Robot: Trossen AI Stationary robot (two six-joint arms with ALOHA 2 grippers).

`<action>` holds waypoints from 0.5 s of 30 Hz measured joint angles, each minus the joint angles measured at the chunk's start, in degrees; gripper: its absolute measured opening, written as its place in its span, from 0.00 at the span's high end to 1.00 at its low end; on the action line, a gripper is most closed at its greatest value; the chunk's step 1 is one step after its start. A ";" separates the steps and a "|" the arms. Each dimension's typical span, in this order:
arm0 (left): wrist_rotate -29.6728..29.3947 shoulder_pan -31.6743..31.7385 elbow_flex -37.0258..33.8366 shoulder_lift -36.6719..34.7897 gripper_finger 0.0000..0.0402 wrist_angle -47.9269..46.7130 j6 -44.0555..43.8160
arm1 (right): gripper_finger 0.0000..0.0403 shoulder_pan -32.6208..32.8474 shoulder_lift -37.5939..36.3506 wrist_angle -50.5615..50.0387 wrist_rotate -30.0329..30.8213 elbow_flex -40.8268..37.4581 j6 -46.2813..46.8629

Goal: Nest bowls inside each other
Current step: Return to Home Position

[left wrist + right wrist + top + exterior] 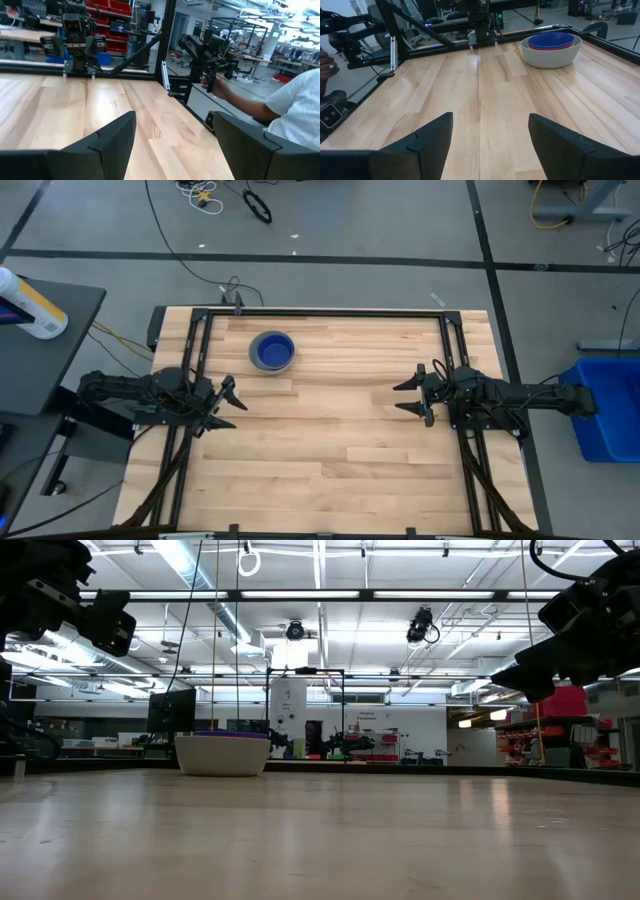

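Note:
The bowls stand as one nested stack (271, 351) on the far left part of the table. The grey bowl (551, 54) is outermost and rests on its base. A red rim (551, 47) shows inside it, with the dark blue bowl (552, 40) on top. In the low view the stack (222, 753) sits left of centre. My left gripper (229, 402) is open above the table's left edge. My right gripper (409, 397) is open at the right edge. Both are well apart from the stack.
A black metal frame (330, 313) runs along the table's far edge and both sides. The bare wooden top (330, 440) stretches between the arms. Beyond the table's near side a person (295, 107) in a light shirt holds a handheld gripper (210, 52).

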 joint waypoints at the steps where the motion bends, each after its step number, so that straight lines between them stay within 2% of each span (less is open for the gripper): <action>1: 0.00 0.00 0.00 0.00 0.31 -0.02 -0.47 | 0.33 -0.01 0.00 0.00 0.00 0.02 0.00; 9: 0.00 0.00 0.00 0.00 0.31 0.11 0.80 | 0.32 0.00 0.00 0.00 0.00 0.02 0.00; 15: -0.02 0.00 0.00 0.00 0.31 0.09 1.73 | 0.35 0.00 0.00 0.00 0.01 0.02 0.00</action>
